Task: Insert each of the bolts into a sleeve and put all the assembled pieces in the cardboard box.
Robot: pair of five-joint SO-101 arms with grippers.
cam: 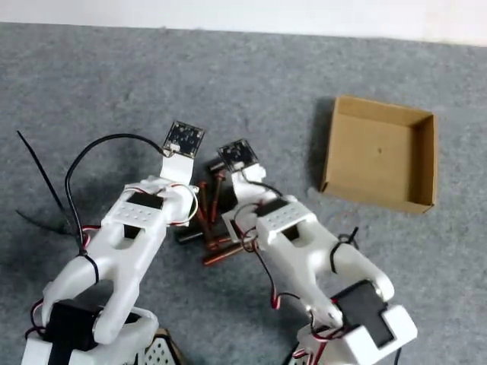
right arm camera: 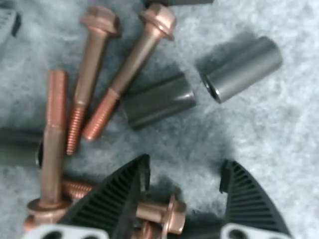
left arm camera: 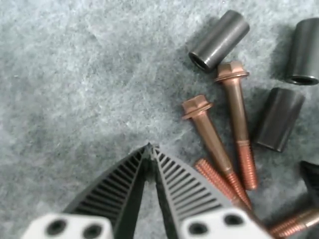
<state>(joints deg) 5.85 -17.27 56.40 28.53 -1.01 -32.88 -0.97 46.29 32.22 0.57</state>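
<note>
In the high view the arms (cam: 137, 228) hid some of the bolts (cam: 214, 199). Copper-coloured flanged bolts and dark cylindrical sleeves (left arm camera: 219, 40) lay loose just beside the left end effector (left arm camera: 150, 148), which was closed and empty. The right end effector (right arm camera: 185, 167) stood wide, with one bolt head (right arm camera: 167, 214), partly cut off, between its fingers. The cardboard box (cam: 373, 167) sat well apart from both on the bench (cam: 228, 84).

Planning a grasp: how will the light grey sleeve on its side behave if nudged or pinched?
The sleeve lies as a smooth cylinder, so it probably rolls when nudged. Its metallic sheen suggests it is rigid, likely slippery.
</note>
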